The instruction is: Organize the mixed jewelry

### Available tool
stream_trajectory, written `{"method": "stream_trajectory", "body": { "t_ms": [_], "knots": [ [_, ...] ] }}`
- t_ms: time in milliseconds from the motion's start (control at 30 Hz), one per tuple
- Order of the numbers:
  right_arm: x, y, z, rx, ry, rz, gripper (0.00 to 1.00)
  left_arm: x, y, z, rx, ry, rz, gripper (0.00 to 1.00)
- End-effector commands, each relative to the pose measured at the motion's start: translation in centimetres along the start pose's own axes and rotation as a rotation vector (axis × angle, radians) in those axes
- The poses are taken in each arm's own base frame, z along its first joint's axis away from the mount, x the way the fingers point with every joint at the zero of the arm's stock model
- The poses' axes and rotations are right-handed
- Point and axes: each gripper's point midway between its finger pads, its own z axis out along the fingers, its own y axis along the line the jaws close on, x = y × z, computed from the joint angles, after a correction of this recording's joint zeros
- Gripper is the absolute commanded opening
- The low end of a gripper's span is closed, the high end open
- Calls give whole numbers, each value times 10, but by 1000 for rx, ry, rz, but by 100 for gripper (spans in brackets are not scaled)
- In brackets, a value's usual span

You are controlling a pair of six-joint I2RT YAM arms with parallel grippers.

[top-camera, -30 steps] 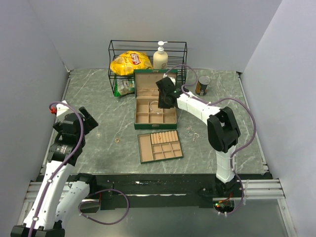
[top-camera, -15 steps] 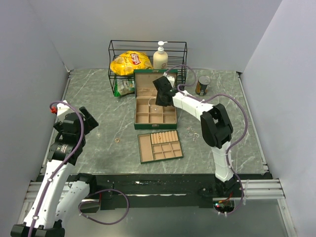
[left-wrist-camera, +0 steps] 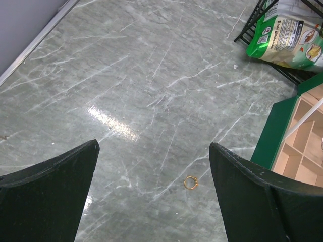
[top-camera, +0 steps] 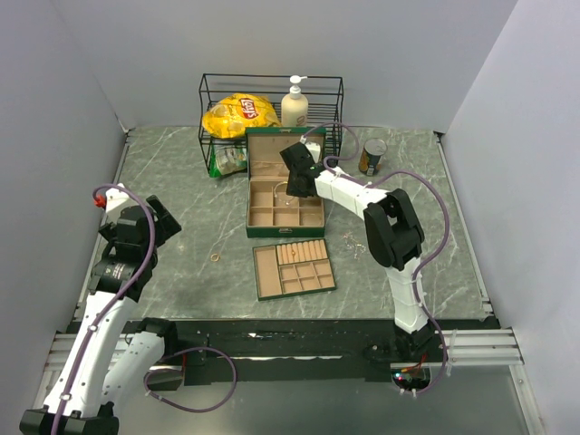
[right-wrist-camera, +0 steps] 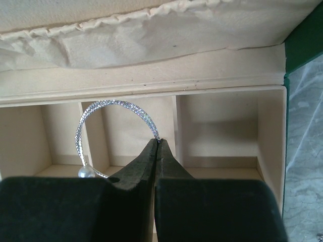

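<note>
My right gripper [right-wrist-camera: 157, 142] is shut on a thin silvery bangle [right-wrist-camera: 96, 108] with a small pearl bead, and holds it over the tan compartments of the open green box [top-camera: 285, 184]. In the top view that gripper [top-camera: 290, 188] hangs over the box's middle. A small gold ring [left-wrist-camera: 190, 182] lies on the marble table between my left gripper's open fingers [left-wrist-camera: 237, 186], well below them; it also shows in the top view [top-camera: 216, 257]. More silvery pieces [top-camera: 352, 243] lie right of the box. My left gripper [top-camera: 145, 227] is empty.
A flat green tray with tan compartments [top-camera: 293, 268] lies in front of the box. A wire rack [top-camera: 270, 113] with a chip bag and pump bottle stands at the back. A can [top-camera: 372, 156] is at back right. A green snack bag [left-wrist-camera: 287, 35] leans by the rack.
My right gripper has moved slightly left and back over the box with the bangle. The left arm has barely moved.
</note>
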Motion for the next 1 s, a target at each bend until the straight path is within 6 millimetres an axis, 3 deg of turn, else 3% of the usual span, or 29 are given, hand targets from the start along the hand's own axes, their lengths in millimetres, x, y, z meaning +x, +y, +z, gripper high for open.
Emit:
{"method": "stream_trajectory", "body": {
  "t_ms": [0, 467, 967],
  "knots": [
    [-15, -2, 4, 24, -48, 11, 0, -6, -3, 0, 15, -20, -5, 96],
    [-12, -3, 10, 20, -49, -4, 0, -5, -4, 0, 18, -17, -6, 96],
    [-24, -1, 2, 6, -81, -173, 11, -6, -4, -1, 21, -20, -8, 96]
  ]
}}
